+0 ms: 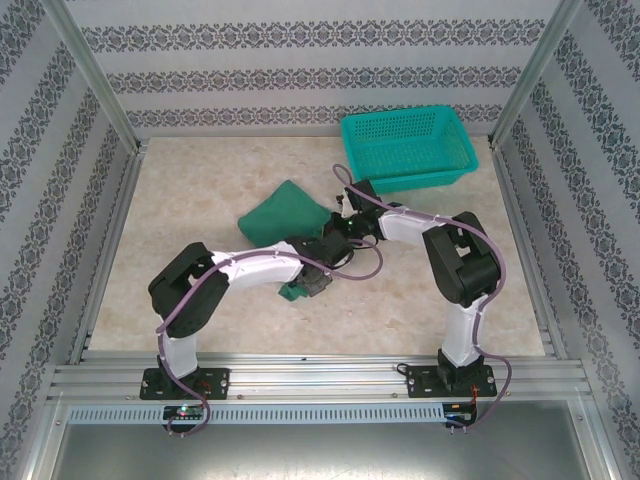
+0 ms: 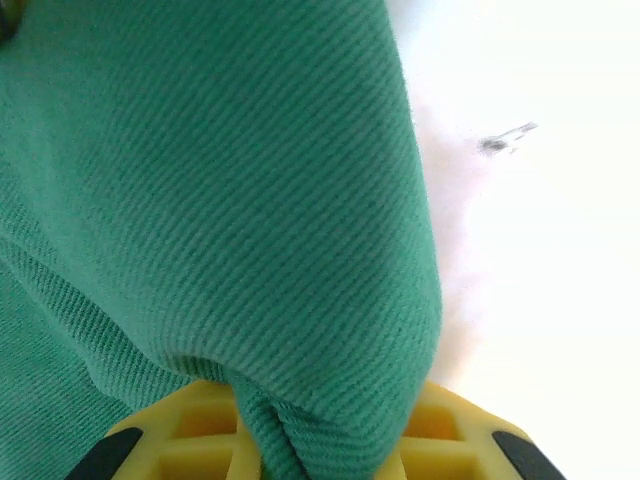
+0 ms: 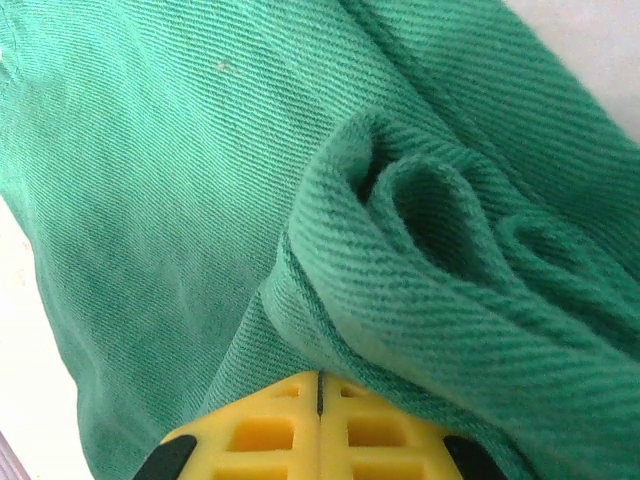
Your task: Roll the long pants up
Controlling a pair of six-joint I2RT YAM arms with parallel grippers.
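A teal mesh basket (image 1: pixel 420 178) sits at the far right of the beige table (image 1: pixel 190 210).

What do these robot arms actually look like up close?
Both the left arm and right arm have white links with chunky black joints and black bases. A purple-grey cable runs along each. The fingers are yellow plastic with grid-like cut-outs.

The left arm (image 1: pixel 258 268) and the right arm (image 1: pixel 455 265) have white shells and black joint housings. A purple cable (image 1: pixel 166 340) runs along each. Black base plates (image 1: pixel 185 382) stand on the aluminium rail (image 1: pixel 320 372). The fingers (image 2: pixel 190 440) are yellow with square holes and black corners.
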